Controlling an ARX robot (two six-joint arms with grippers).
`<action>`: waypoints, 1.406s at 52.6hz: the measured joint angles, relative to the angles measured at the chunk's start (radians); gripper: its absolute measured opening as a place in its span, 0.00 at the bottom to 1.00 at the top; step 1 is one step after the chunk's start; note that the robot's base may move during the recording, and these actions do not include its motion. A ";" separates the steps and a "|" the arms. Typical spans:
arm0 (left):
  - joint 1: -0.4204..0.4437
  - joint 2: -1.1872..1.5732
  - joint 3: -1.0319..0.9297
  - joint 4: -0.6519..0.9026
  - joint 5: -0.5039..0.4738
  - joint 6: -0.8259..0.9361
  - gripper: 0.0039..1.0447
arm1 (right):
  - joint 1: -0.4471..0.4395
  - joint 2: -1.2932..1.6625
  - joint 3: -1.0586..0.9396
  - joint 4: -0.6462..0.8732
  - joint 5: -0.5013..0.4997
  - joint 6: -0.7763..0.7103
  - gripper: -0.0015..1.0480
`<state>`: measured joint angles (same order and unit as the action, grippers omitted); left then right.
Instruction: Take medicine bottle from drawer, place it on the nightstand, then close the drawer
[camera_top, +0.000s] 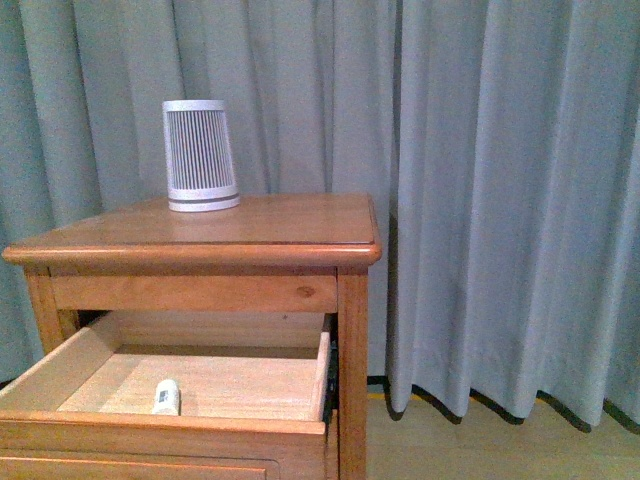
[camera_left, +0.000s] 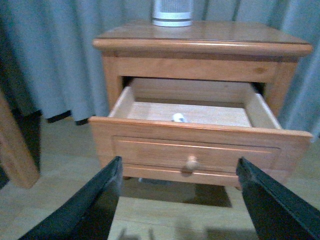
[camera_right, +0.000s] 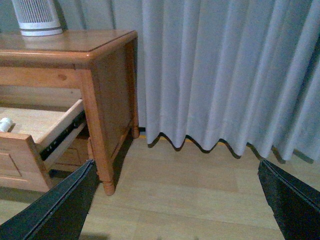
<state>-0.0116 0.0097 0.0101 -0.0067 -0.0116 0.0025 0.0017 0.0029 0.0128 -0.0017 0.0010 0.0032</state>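
The upper drawer (camera_top: 300, 372) of the honey-brown nightstand (camera_top: 250, 232) stands pulled out. The tiny white medicine bottle (camera_top: 165, 397) lies on its side on the pale drawer floor near the front, also showing as a white speck, the bottle (camera_left: 178, 118), and at the picture edge, the bottle (camera_right: 4, 124). My left gripper (camera_left: 180, 200) hangs open in front of the drawer front and its round knob (camera_left: 191, 162), apart from them. My right gripper (camera_right: 175, 200) is open over bare floor beside the nightstand's right side. Neither arm shows in the front view.
A white ribbed tapered device (camera_top: 200, 156) stands on the nightstand top at the back left. Grey curtains (camera_top: 500, 200) hang behind and to the right. A wooden post (camera_left: 15, 150) stands left of the nightstand. The floor (camera_right: 190, 190) is pale wood.
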 joint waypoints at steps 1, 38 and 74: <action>0.003 -0.002 0.000 0.001 0.001 0.000 0.55 | 0.000 0.000 0.000 0.000 0.000 0.000 0.93; 0.006 -0.004 0.000 0.001 0.013 0.000 0.02 | 0.000 0.000 0.000 0.000 0.002 0.000 0.93; 0.008 -0.009 0.000 0.002 0.012 -0.001 0.58 | 0.000 0.001 0.000 0.000 -0.002 0.000 0.93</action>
<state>-0.0036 0.0006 0.0097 -0.0044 0.0002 0.0017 0.0017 0.0036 0.0128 -0.0013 -0.0006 0.0036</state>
